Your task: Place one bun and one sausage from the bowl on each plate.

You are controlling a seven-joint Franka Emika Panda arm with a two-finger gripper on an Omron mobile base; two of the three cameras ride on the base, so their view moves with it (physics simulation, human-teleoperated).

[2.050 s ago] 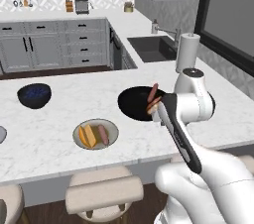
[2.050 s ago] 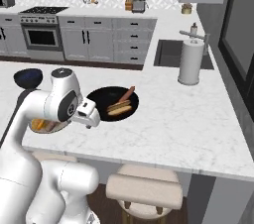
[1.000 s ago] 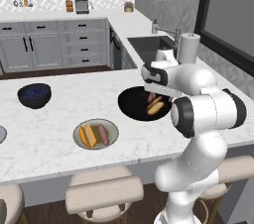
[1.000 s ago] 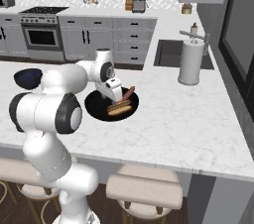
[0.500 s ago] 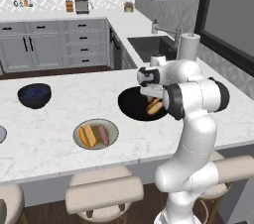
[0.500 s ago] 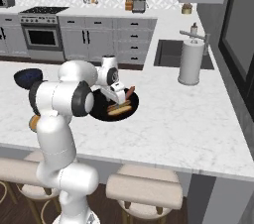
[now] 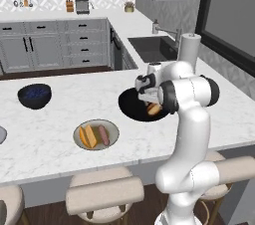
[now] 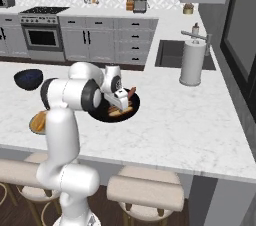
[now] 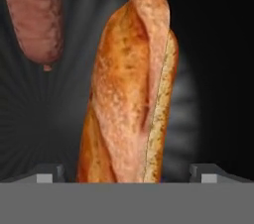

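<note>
Hand view, nearest first: the gripper (image 9: 127, 176) is lowered into the bowl (image 9: 218, 69) with its two finger tips spread wide, one on each side of the bun (image 9: 129, 104). The bun lies lengthwise between them and is not yet pinched. A sausage (image 9: 34, 20) lies just beside the bun, toward the upper left of this view.

Change since two seconds ago: the arm was low over the near counter edge, with the hand already beside the bowl; it now stands higher, and the hand has come down over the bowl. Judgement: the approach is complete and closing on the bun is the next step.

Left base view: the olive-centred plate (image 7: 113, 125) at the near counter edge carries one bun and one sausage, so that plate appears served. The bowl (image 7: 130, 105) sits further back, partly covered by the hand. The grey plate (image 7: 1, 134) shows at the left edge. The blue bowl (image 7: 34, 95) stands well apart, further back to the left.

View comparison: the hand view shows the finger spacing around the bun, which both base views hide behind the wrist. The right base view shows the sausage (image 8: 131, 93) propped at the bowl's far side and the paper towel roll (image 8: 192, 63) beyond.
</note>
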